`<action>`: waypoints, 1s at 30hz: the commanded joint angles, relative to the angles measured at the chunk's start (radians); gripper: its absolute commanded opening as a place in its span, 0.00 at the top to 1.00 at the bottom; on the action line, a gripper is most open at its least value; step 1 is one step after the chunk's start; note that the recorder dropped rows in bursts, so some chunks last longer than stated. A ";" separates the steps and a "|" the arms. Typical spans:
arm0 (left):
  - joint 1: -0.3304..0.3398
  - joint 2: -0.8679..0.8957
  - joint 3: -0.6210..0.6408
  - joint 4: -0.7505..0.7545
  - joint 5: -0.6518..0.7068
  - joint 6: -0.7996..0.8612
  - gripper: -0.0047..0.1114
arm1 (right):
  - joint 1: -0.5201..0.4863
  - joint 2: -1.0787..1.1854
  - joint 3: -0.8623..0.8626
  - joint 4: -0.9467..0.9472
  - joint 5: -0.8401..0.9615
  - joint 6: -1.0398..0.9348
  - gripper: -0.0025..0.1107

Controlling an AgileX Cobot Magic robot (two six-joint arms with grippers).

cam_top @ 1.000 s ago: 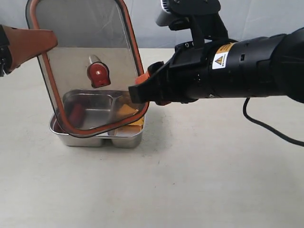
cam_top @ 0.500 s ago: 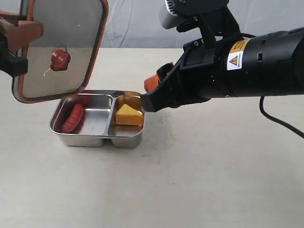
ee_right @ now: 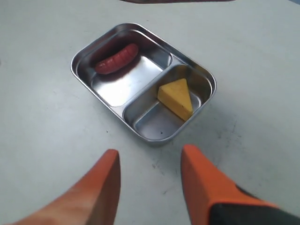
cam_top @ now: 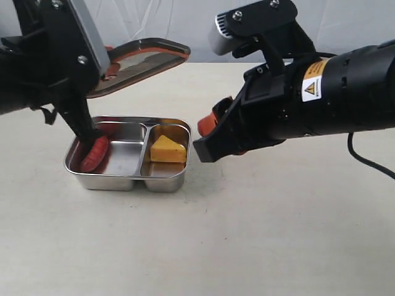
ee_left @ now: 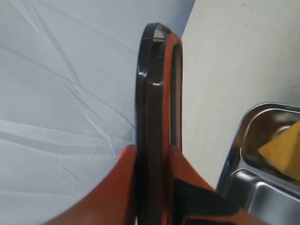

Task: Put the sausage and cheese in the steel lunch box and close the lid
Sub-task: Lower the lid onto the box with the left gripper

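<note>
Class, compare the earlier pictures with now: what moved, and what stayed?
The left gripper has swung the lid from upright over the steel lunch box to nearly flat, raised clear of it. The right gripper drew back rightward, open. The sausage and cheese stayed put.

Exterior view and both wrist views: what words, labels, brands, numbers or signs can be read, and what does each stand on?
Yellow label on the right arm, exterior view: a black warning triangle sign; the print beside it is too small to read.
Left wrist view: no text or sign visible.
Right wrist view: no text or sign visible.
</note>
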 commanded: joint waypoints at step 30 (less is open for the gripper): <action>-0.346 0.363 0.125 -0.233 -0.472 0.157 0.96 | -0.001 -0.613 -0.006 -0.835 0.681 0.801 0.61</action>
